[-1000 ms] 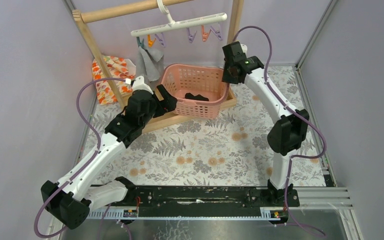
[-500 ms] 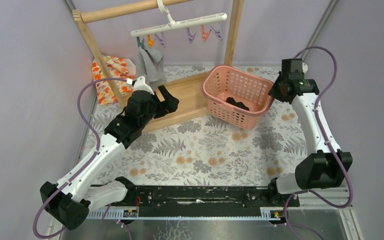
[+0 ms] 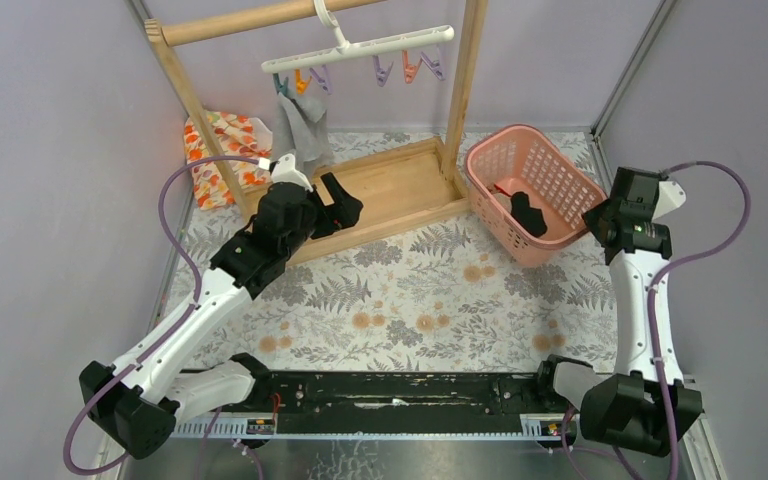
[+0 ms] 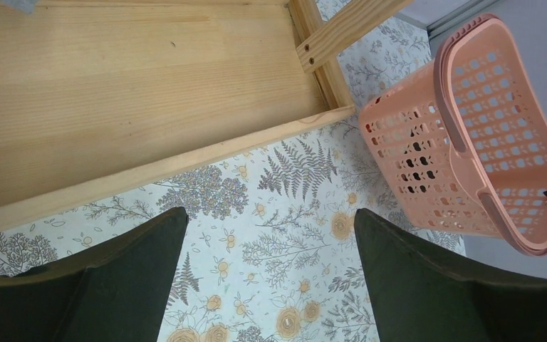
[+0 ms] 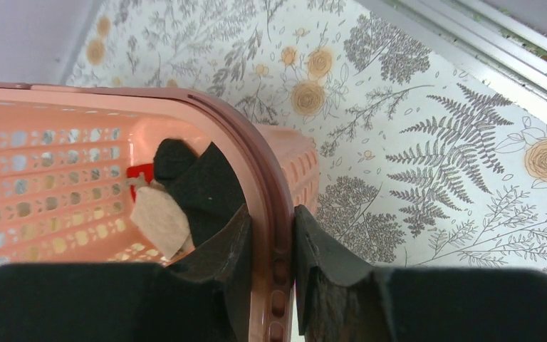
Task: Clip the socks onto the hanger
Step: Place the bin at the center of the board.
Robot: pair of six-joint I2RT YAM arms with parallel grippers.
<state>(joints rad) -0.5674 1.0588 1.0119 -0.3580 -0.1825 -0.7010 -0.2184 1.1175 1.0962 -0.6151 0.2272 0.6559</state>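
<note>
The pink basket [image 3: 492, 152] stands tilted at the table's right, and my right gripper [image 3: 600, 218] is shut on its rim [image 5: 256, 149], one finger inside and one outside. Inside lie the socks: a black one [image 5: 199, 189] and a beige one with a red end [image 5: 158, 214]. The white hanger [image 3: 360, 50] hangs from the wooden rail at the back, with pastel clips along it. A grey piece of fabric [image 3: 300, 125] dangles from its left end. My left gripper [image 3: 345, 205] hovers open at the wooden base's front edge, nothing between its fingers [image 4: 142, 256].
The wooden frame's base board [image 3: 400, 185] and upright posts [image 3: 460, 80] stand at the back. An orange-and-white flower-patterned cloth [image 3: 222, 150] lies at the back left. Purple walls close in on the left and right. The basket shows at the right in the left wrist view [image 4: 470, 142].
My right arm has swung right, dragging the basket off the wooden base to the table's right side. The left arm has barely moved.
</note>
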